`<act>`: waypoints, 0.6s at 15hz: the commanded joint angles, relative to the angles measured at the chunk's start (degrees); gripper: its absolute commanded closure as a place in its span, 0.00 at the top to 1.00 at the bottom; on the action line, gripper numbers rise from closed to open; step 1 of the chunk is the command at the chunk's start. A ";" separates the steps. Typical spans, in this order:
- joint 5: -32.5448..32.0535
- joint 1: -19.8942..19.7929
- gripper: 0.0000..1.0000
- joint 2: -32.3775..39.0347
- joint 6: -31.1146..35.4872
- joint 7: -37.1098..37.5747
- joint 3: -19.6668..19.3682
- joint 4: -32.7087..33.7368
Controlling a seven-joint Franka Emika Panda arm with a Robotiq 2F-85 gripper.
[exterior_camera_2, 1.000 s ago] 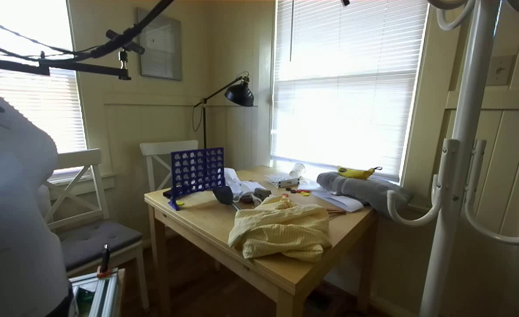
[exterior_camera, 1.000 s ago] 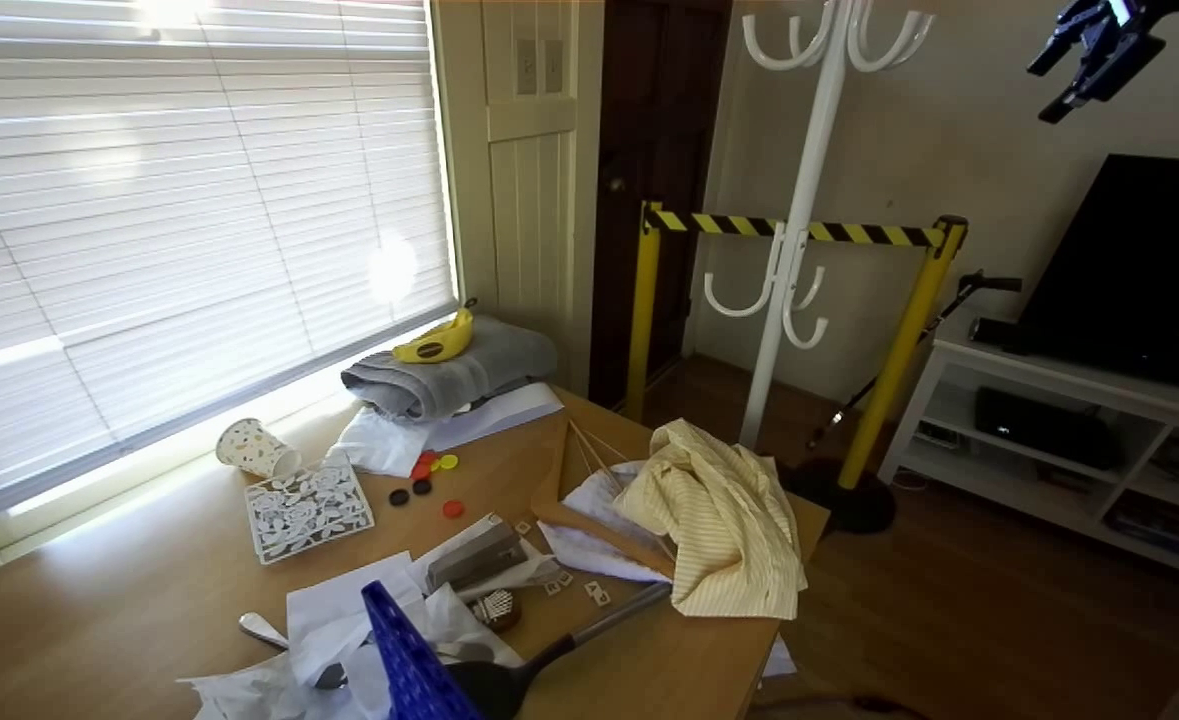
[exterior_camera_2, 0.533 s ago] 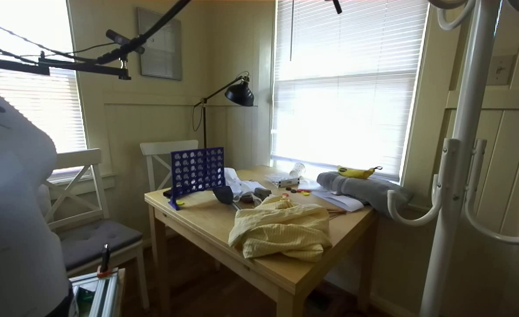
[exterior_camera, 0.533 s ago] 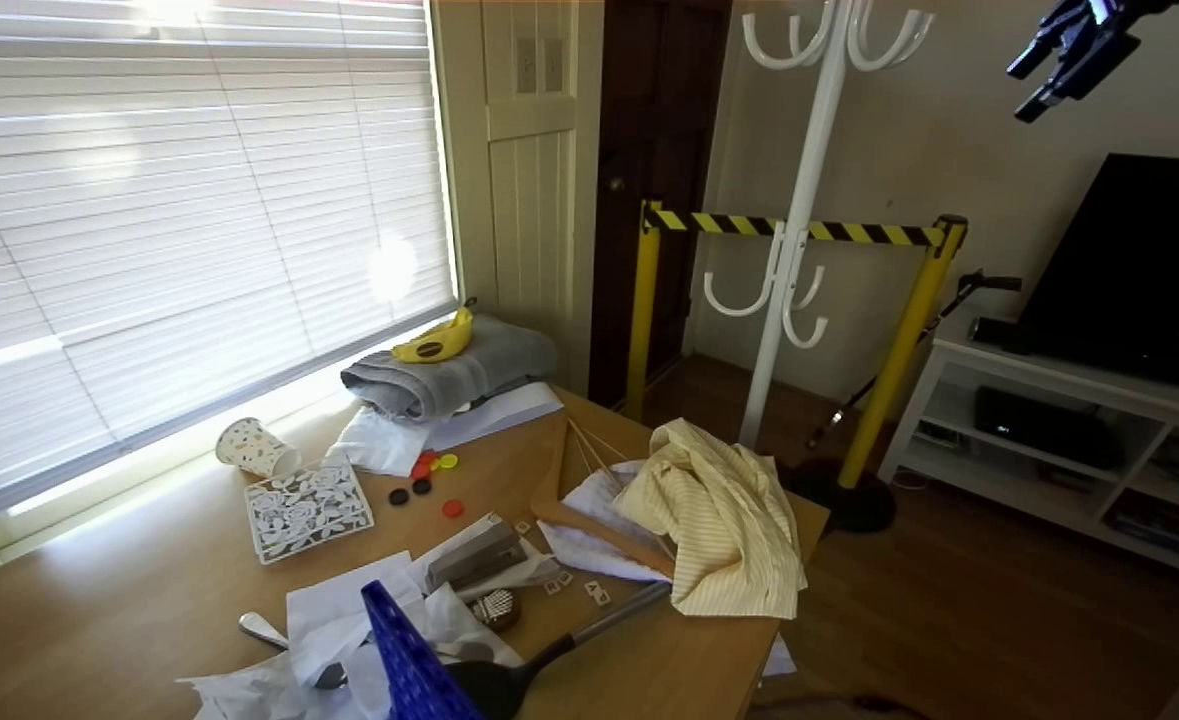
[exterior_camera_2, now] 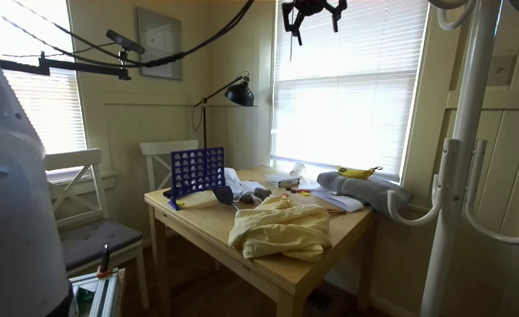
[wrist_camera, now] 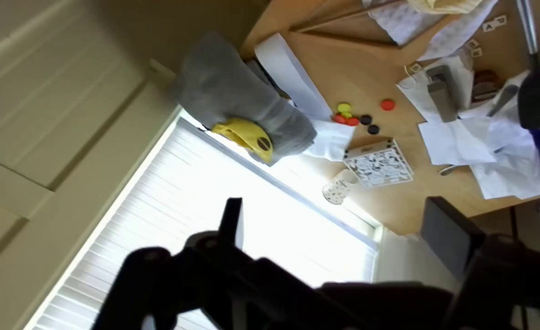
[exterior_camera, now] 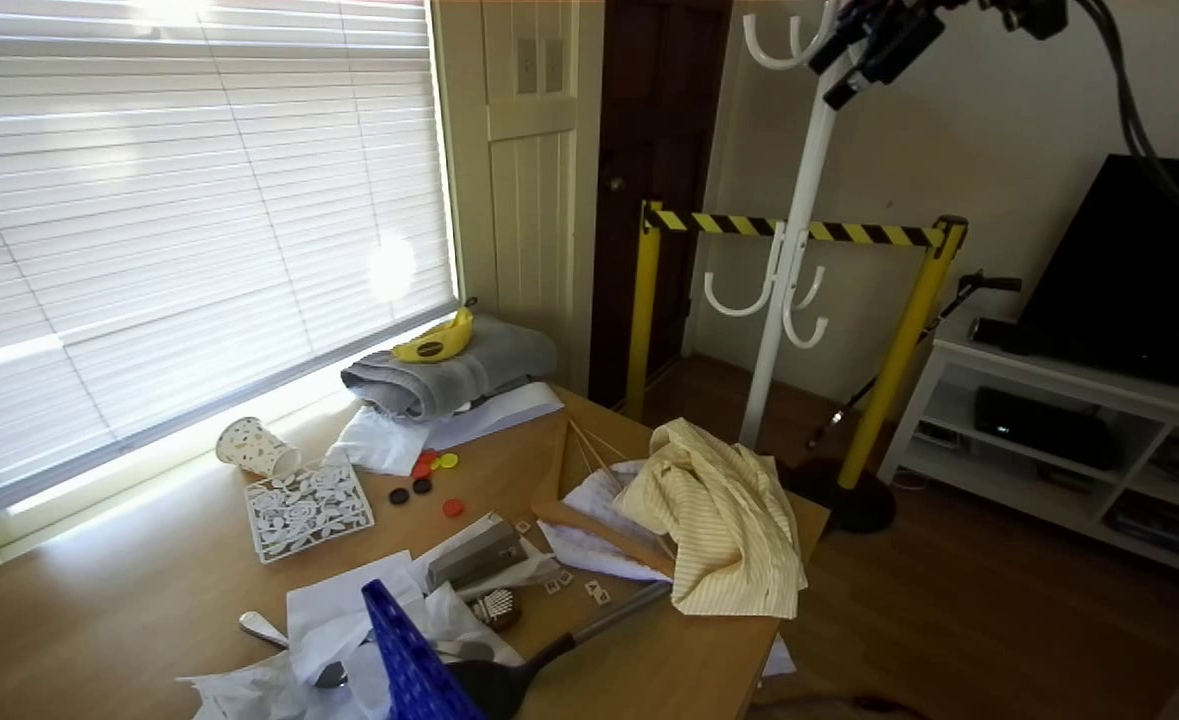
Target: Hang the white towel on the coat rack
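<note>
A white cloth (exterior_camera: 599, 495) with a faint dotted texture, apparently the white towel, lies on the table under a wooden frame, partly covered by the pale-yellow striped cloth (exterior_camera: 719, 530). In the wrist view that white cloth (wrist_camera: 405, 20) is near the top edge. The coat rack (exterior_camera: 799, 200), a white pole with curved hooks in two tiers, stands beyond the table. My gripper (exterior_camera_2: 318, 36) hangs high above the tabletop, away from the cloths. Its fingers (wrist_camera: 448, 236) are spread wide with nothing between them. In an exterior view the gripper (exterior_camera: 829, 80) overlaps the rack's upper hooks; contact cannot be told.
On the table (exterior_camera_2: 206, 220) lie a grey towel (exterior_camera: 479, 365) with a yellow banana pouch, a white piece (exterior_camera: 379, 440) of cloth or paper, a black spatula (exterior_camera: 549, 655), papers and a blue game grid (exterior_camera_2: 197, 171). Yellow barrier posts (exterior_camera: 894, 360) stand behind the rack.
The gripper has swung left across an exterior view, in front of the rack's top, and come into sight before the window in another view. It has stayed open. The things on the table have not moved.
</note>
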 commanded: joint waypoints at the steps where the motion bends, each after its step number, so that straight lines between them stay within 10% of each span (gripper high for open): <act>1: 3.56 -0.43 1.00 10.81 -6.08 -9.12 2.95 13.38; 2: 1.98 -2.18 1.00 5.35 -1.93 -4.46 4.18 5.48; 9: 3.49 -2.79 1.00 11.50 -5.09 -6.96 5.96 12.91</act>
